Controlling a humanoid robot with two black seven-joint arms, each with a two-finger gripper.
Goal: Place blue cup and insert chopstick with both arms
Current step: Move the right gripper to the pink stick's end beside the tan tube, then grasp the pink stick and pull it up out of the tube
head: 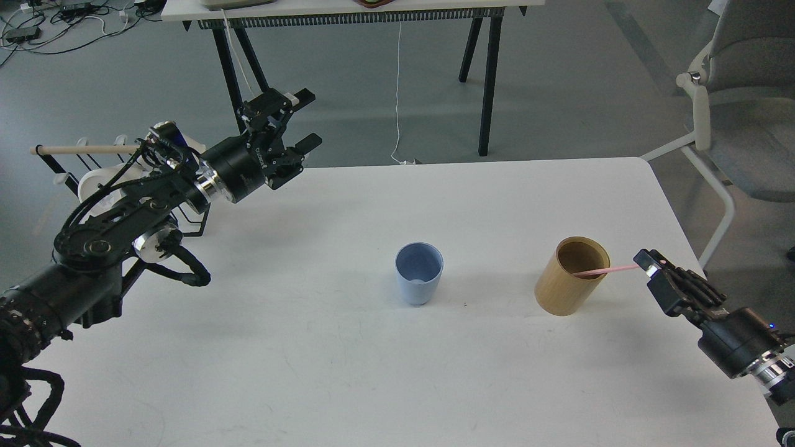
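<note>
Chopstick (605, 270), thin and pink, slants from the tan wooden cylinder (568, 285) rightward into the pinching right gripper (646, 268), with the upright pale blue tapered cup (419, 274) further left; left gripper (303, 121) spread, empty, far off.

1. This looks like a robotics lab or test room in an office-type building.
2. Across the lower frame, a plain white table (348, 347) serves as a bare workbench, with two black robot arms reaching in from the left and right edges.
3. The floor (559, 81) is smooth grey, institutional rather than domestic.
4. In the upper left, loose cables and power adapters (68, 18) lie tangled on the floor.
5. At top centre stands a second table on black trestle legs (481, 74), a white cord (397, 93) hanging from it.
6. At the upper right is a grey office chair (739, 105).
</note>
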